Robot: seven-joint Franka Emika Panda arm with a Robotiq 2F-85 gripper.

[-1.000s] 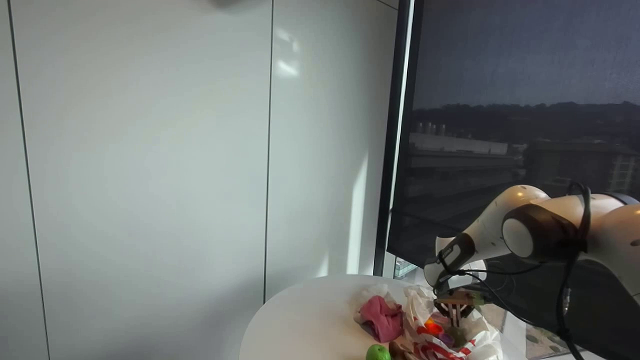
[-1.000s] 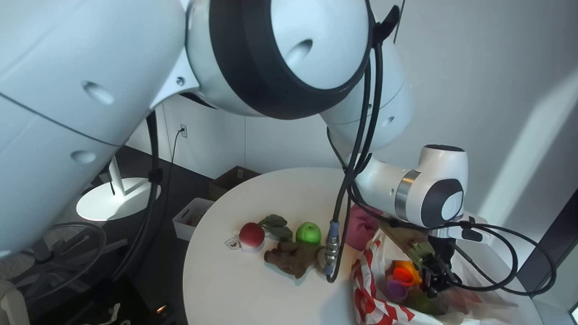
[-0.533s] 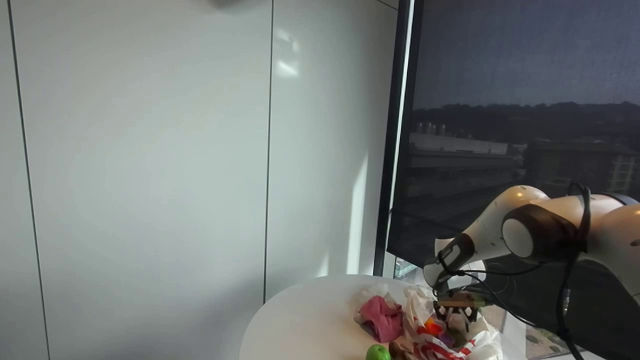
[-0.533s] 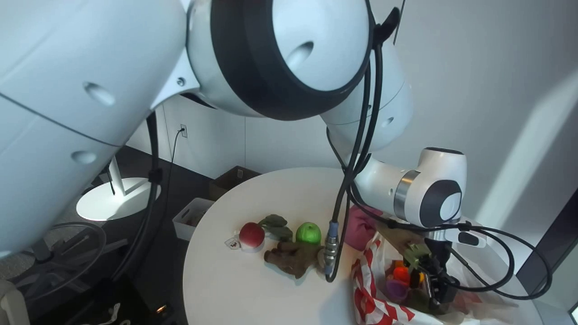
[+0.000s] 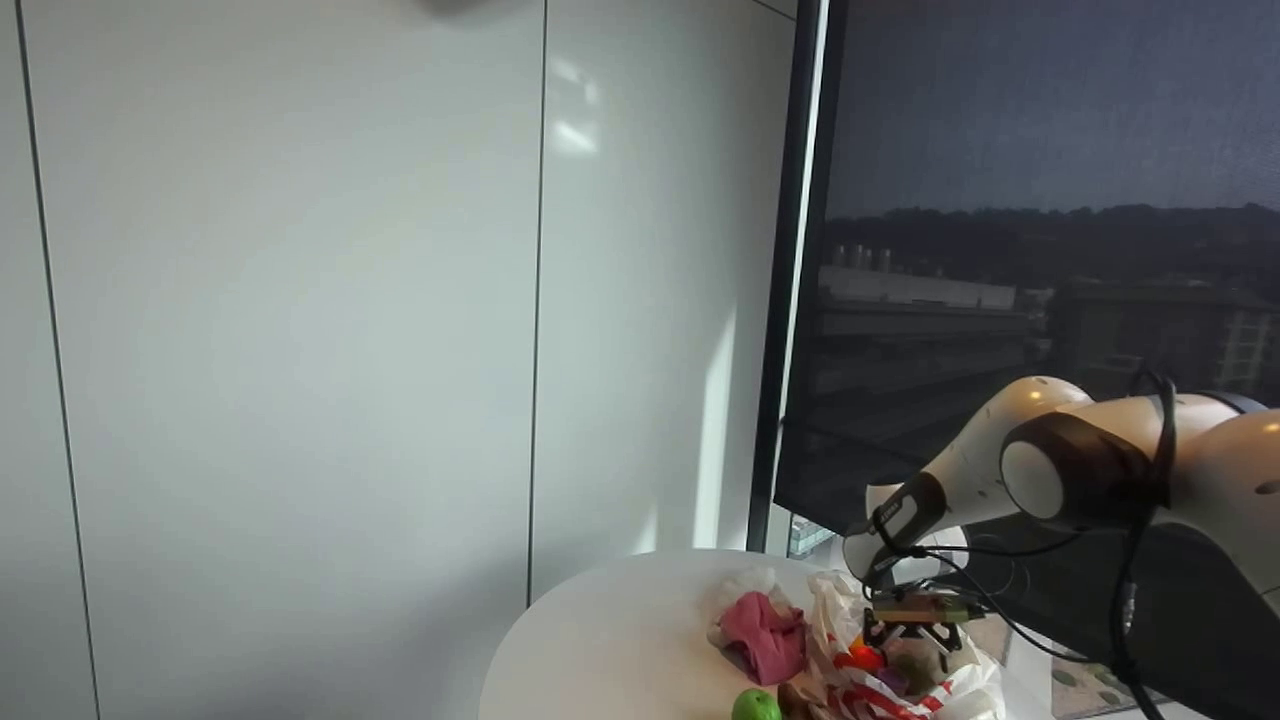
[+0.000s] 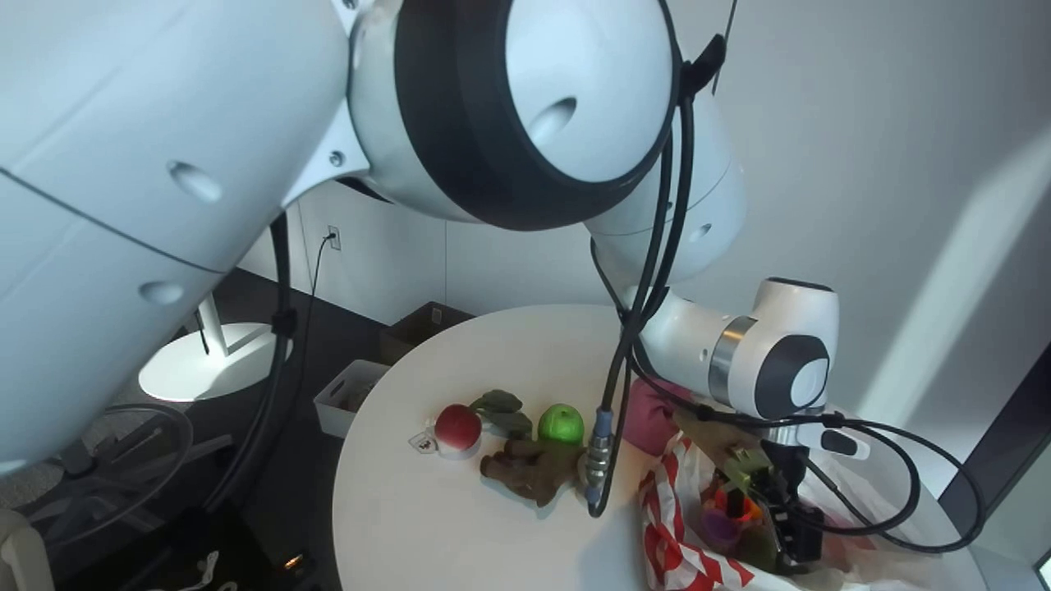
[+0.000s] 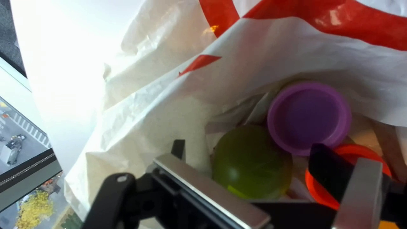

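"Green on that round thing [image 7: 252, 161]: fruit or ball?"

"Hard to tell. Down in the red-and-white bag [image 7: 286, 47], seen between the spread fingers [image 7: 216, 192] of the gripper [image 7: 249, 149], hidden along the bottom."

"Touched by them?"

"Impossible to say."

"And the orange cup [image 7: 321, 192]?"

"Just beside the purple cup [image 7: 308, 117], partly masked by a fingertip [image 7: 327, 168]."

"And the pink cloth [image 6: 650, 419]?"

"Partly behind the arm [image 6: 677, 336] in an exterior view."
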